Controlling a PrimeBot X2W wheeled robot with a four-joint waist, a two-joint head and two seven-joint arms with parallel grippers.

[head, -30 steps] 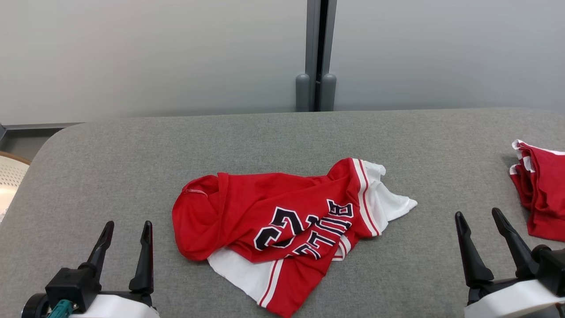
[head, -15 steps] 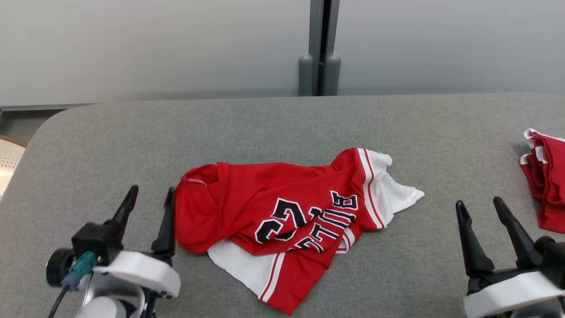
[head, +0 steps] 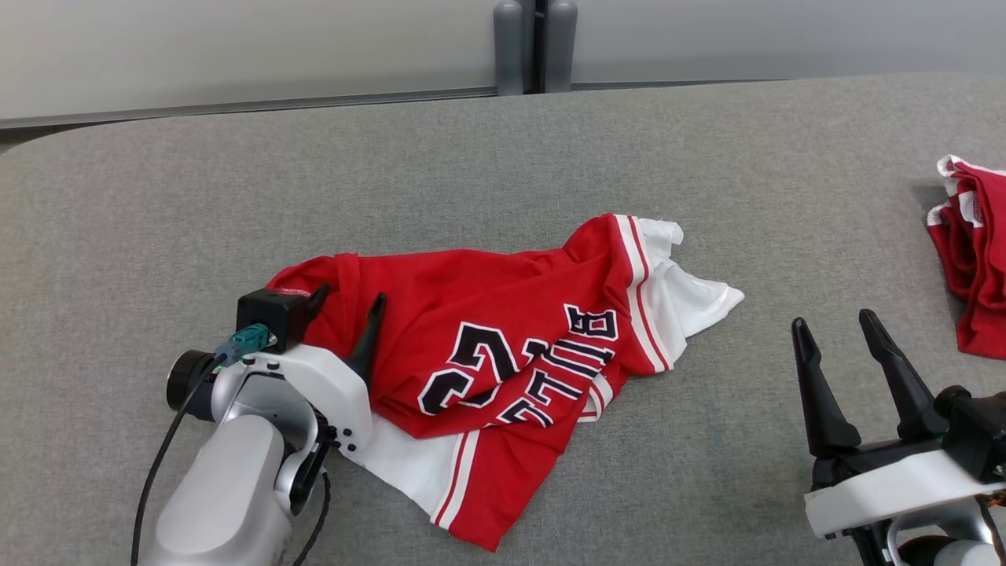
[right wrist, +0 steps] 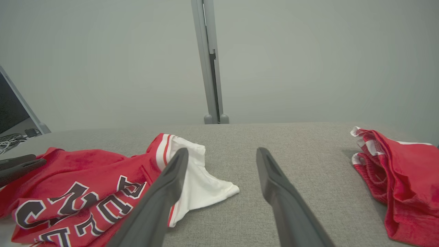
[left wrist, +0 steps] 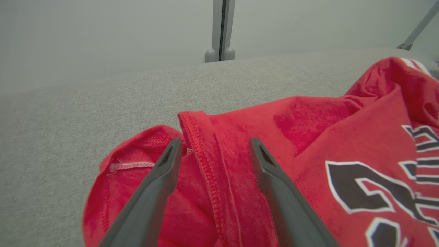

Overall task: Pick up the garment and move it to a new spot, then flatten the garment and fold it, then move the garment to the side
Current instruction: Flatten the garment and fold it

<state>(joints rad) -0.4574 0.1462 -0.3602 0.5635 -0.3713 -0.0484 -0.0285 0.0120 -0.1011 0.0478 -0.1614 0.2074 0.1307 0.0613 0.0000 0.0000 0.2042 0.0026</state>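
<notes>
Garment: red jersey [head: 503, 354] with white panels and dark lettering, crumpled in a heap at mid-table, nearer my side. It is neither flat nor folded.
Left gripper: left gripper [head: 351, 297] has its jaws spread wide over the heap's left end, one finger on either side of a stitched hem [left wrist: 200, 154]. I see nothing pinched, and I cannot tell whether the tips touch the cloth.
Right gripper: right gripper [head: 831, 320] is spread wide and empty, above bare table well to the right of the jersey's white corner [head: 707, 303].
Surface: grey padded table [head: 471, 157].
Other item: second red garment [head: 971, 259], bunched at the far right edge, well apart from the jersey.
Progress: I judge the first pick-up is only being lined up, with nothing lifted.
Outstanding: closing on the hem, carrying to a new spot, flattening, folding, setting aside.
</notes>
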